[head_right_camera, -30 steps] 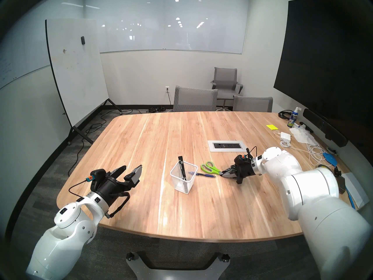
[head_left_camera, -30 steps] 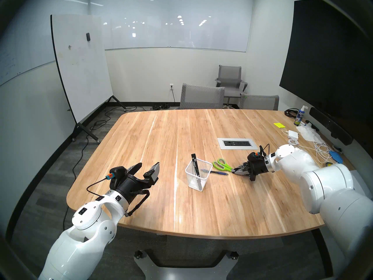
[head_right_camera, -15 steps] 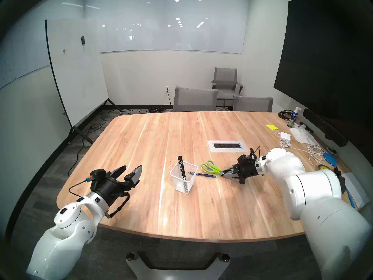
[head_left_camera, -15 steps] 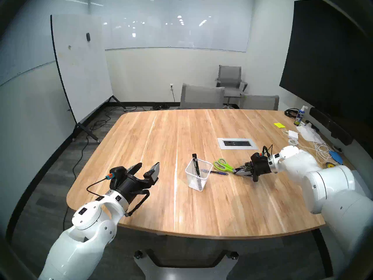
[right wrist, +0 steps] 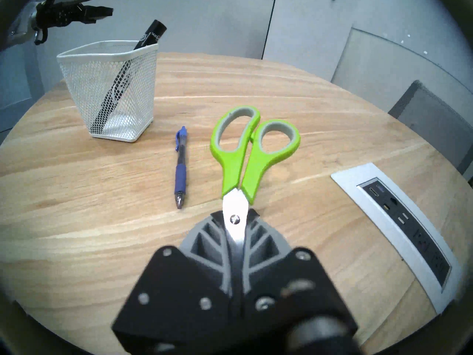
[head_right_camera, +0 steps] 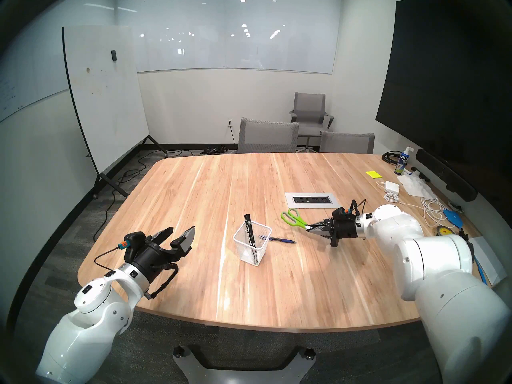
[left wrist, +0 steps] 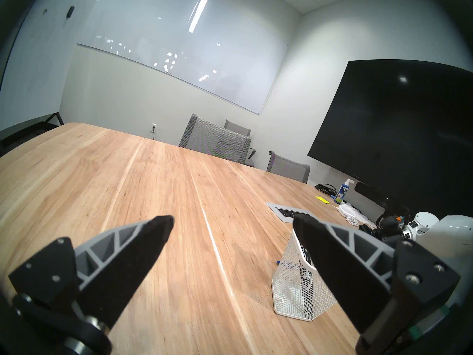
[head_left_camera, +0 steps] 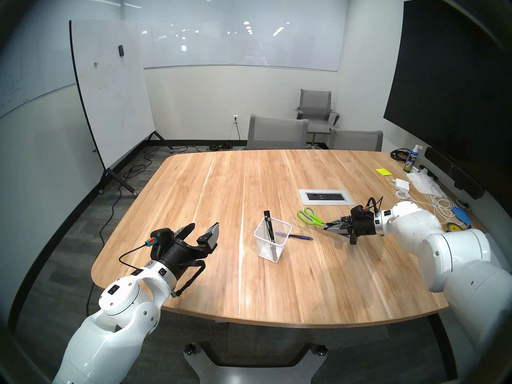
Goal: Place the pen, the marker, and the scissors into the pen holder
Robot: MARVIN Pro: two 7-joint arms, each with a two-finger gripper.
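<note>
my right gripper (right wrist: pixel 235 218) is clamped on the scissors' (right wrist: pixel 245 147) blades, handles pointing ahead of the jaws, clear of the table (head_left_camera: pixel 304 278). just left of them the pen (right wrist: pixel 180 167) lies flat. farther ahead-left the holder (right wrist: pixel 112 90) has the marker (right wrist: pixel 151 36) leaning inside. my left gripper (head_left_camera: pixel 203 231) hangs with jaws apart, empty.

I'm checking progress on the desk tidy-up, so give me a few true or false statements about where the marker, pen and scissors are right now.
1. The thick black marker stands in the white wire-mesh pen holder. True.
2. The slim blue pen is in the holder. False: it lies on the wooden table beside it.
3. The right gripper is shut on the blades of the green-handled scissors. True.
4. The left gripper holds the pen. False: its fingers are open and empty.
</note>
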